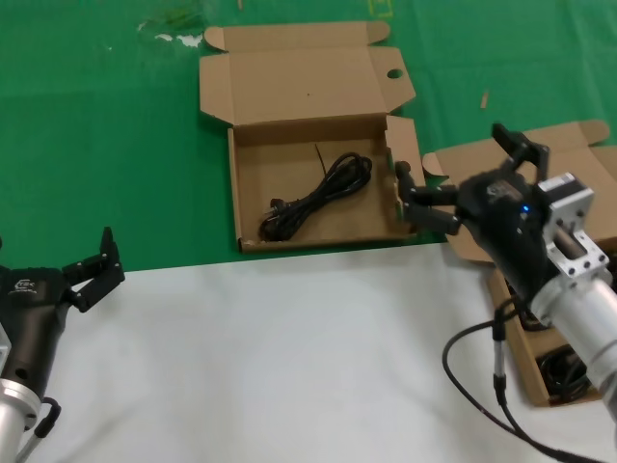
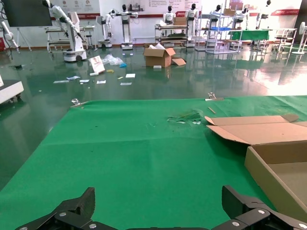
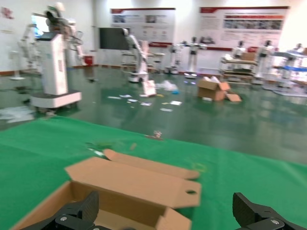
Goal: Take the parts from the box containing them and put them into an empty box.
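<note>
Both grippers sat nearest the camera, on either side of the head view. On the right gripper (image 1: 461, 183) the black fingers (image 1: 424, 195) were spread wide with nothing between them, hanging over the gap between the two cardboard boxes, just off the right wall of the middle box. The right wrist view showed the same spread fingers (image 3: 72, 215) at the lower corners, with a holed lid flap beyond them. Behind the fingers the arm ran down toward the near right corner of the table, a black hose looping beside it over the white sheet (image 1: 289, 357).

The left gripper (image 1: 92, 270) hovered over the near left edge of the table, right where the white sheet met the green cloth (image 1: 96, 125); its fingers (image 2: 72, 213) were also spread and held nothing.

One coiled black cable (image 1: 318, 198) lay diagonally on the floor of the open box with holes (image 1: 251, 188), which sat mid-table on the green cloth, its lid folded back flat toward the far edge. A second box (image 1: 540, 381) stood at the right edge of the table, mostly hidden by the right arm; something dark, seemingly another cable (image 1: 564, 371), showed in its near end.
</note>
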